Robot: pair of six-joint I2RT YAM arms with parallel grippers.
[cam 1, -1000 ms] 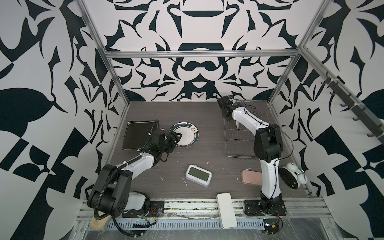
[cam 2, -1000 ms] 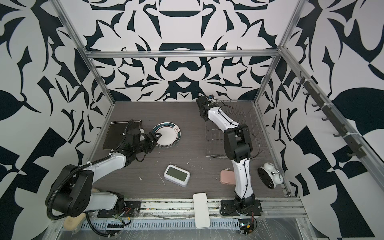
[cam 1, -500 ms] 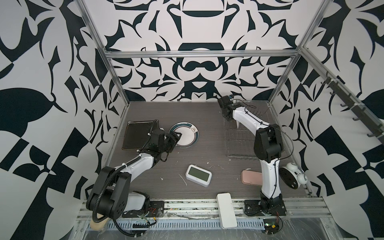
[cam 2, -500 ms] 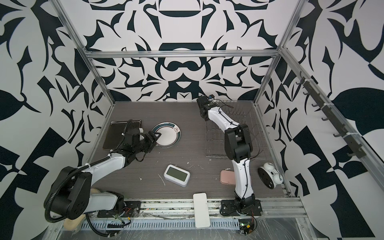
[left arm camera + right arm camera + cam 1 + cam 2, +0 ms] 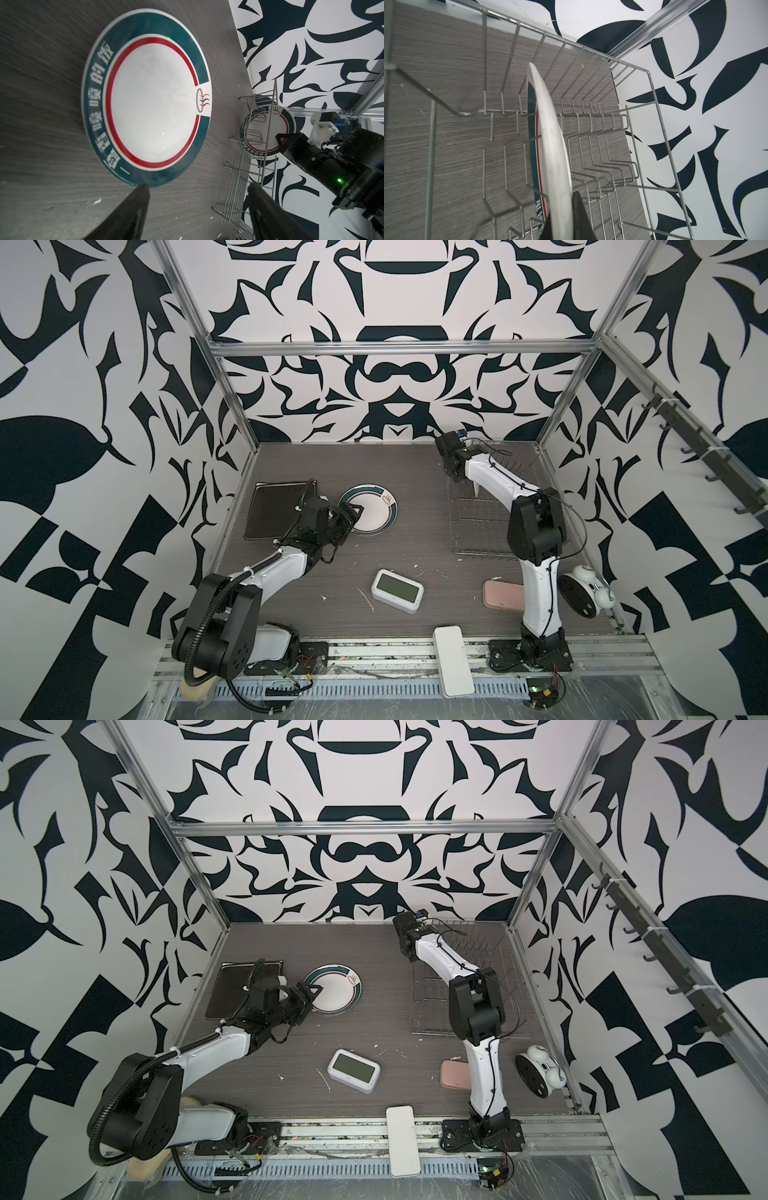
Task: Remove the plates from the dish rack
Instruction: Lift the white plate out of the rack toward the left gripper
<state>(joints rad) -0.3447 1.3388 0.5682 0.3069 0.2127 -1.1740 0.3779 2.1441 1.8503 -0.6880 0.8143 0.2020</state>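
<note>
The standing plate is the only one I can see left in the dish rack, over at the back right of the table. The change: the right gripper has just finished clamping onto its rim, so I'd guess lift-out is next. The left gripper hasn't moved. It's wide open and empty, right by the round plate lying flat next to the dark square plate.

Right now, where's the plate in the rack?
Right wrist view: the plate stands on edge between the dish rack prongs, at the far right of the table, rim pinched by the right claw.
</note>
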